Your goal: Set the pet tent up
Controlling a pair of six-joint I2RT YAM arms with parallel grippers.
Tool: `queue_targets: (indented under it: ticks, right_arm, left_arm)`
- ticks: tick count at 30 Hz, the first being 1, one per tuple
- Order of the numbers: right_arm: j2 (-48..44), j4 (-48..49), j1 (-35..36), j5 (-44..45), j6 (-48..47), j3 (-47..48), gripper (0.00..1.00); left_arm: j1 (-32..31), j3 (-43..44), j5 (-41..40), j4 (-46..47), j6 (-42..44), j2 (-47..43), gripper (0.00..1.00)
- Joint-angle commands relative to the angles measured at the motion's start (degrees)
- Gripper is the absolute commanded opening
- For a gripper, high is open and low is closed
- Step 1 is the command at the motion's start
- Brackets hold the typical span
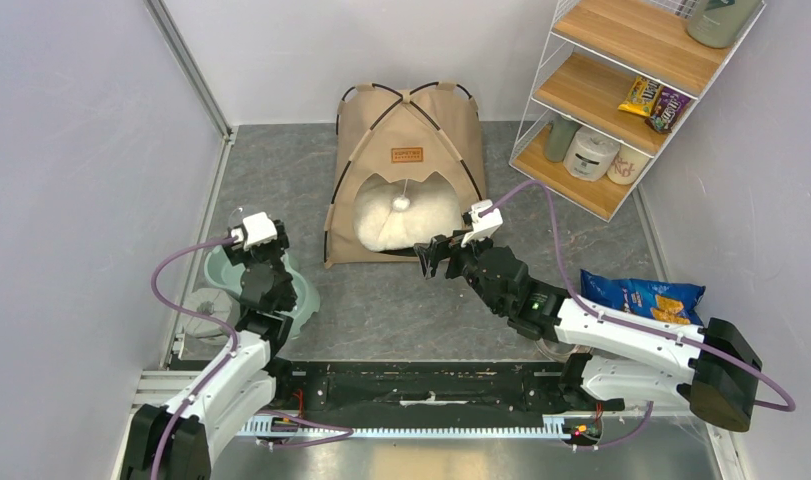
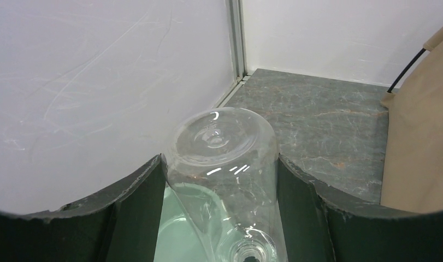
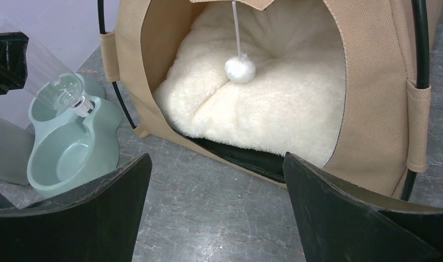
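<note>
Pet tent [image 1: 381, 130] stands upright at top centre of the overhead frame, on the grey tabletop [image 1: 401, 310], black poles crossed over the roof. Its brown label patch [image 1: 406, 155] sits above the arched doorway, two lines of print, too small to read. A fluffy white pillow [image 1: 411, 222] fills the inside, and a white pompom [image 3: 240, 70] hangs on a string over it.

Right claw [image 1: 436, 258], centre frame, is spread wide with nothing in it, just in front of the doorway. Left claw [image 1: 239, 225], at left, is clamped on a clear bottle [image 2: 219, 147], which is tilted with its neck in the green water bowl [image 3: 66, 147].

On the wire shelf [image 1: 621, 40], upper right, lie a yellow snack pack [image 1: 639, 95] and a dark one [image 1: 668, 108]. A blue chip bag [image 1: 641, 295] lies at right. Print on all three is illegible.
</note>
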Motion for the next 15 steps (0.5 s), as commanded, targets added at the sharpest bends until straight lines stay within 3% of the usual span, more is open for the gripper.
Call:
queue_targets:
  ticks: [1, 15]
  right_arm:
    - [0.6, 0.9, -0.4, -0.3, 0.5, 2.6, 0.97]
    - [1.1, 1.9, -1.0, -0.9, 0.4, 3.0, 0.97]
  left_arm:
    - [-0.2, -0.6, -4.7, 3.4, 1.8, 1.8, 0.36]
    - [-0.1, -0.7, -14.4, 8.7, 3.6, 3.7, 0.36]
